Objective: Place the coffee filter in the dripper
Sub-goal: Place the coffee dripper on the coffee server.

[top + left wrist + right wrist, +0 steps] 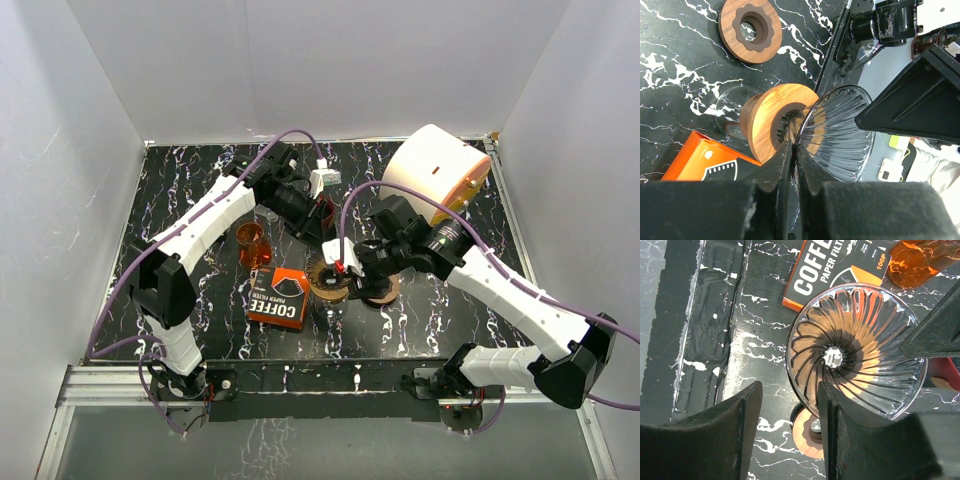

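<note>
Left gripper (794, 150) tight on the dripper (840, 140) rim, plain only from its wrist; right gripper (790, 387) wide.

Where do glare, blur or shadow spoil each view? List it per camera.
Top external: even light, sharp, no strong glare on the table. Left wrist: the left fingers are a dark blur up close; the glass dripper is sharp, streaked with highlights. Right wrist: the right fingers blur likewise; orange reflections tint the dripper's ribs.
</note>
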Controlling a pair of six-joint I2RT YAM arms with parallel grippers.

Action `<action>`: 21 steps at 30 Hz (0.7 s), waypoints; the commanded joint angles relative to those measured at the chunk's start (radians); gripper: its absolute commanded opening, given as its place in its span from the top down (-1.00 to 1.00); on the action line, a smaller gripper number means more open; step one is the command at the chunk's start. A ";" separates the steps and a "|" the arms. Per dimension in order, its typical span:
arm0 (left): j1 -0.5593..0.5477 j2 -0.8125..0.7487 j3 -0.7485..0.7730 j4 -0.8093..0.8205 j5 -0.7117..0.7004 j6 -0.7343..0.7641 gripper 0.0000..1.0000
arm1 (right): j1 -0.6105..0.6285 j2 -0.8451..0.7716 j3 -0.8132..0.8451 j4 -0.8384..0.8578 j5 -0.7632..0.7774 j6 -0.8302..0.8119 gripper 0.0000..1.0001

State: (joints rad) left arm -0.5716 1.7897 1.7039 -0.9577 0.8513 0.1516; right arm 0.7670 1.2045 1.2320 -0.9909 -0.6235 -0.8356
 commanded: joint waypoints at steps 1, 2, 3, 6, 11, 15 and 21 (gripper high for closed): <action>-0.006 -0.010 0.030 -0.028 0.002 0.015 1.00 | 0.008 0.009 -0.005 0.058 0.026 0.000 0.12; -0.007 -0.009 0.030 -0.029 0.002 0.015 1.00 | 0.008 0.014 -0.008 0.066 0.029 0.000 0.14; -0.007 -0.008 0.030 -0.030 0.002 0.014 1.00 | 0.008 0.019 -0.011 0.068 0.031 0.001 0.18; -0.008 -0.007 0.028 -0.033 -0.005 0.014 1.00 | 0.008 0.033 -0.009 0.070 0.034 0.005 0.26; -0.011 -0.007 0.015 -0.035 -0.007 0.012 1.00 | 0.008 0.038 -0.009 0.077 0.037 0.013 0.37; -0.013 -0.014 -0.008 -0.028 -0.013 0.016 1.00 | 0.009 0.043 -0.004 0.068 0.041 0.015 0.46; -0.014 -0.022 -0.043 -0.008 -0.050 0.009 1.00 | 0.009 0.051 -0.011 0.063 0.040 0.015 0.55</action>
State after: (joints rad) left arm -0.5770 1.7905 1.6966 -0.9363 0.8490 0.1528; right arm 0.7769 1.2484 1.2274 -0.9401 -0.5987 -0.8349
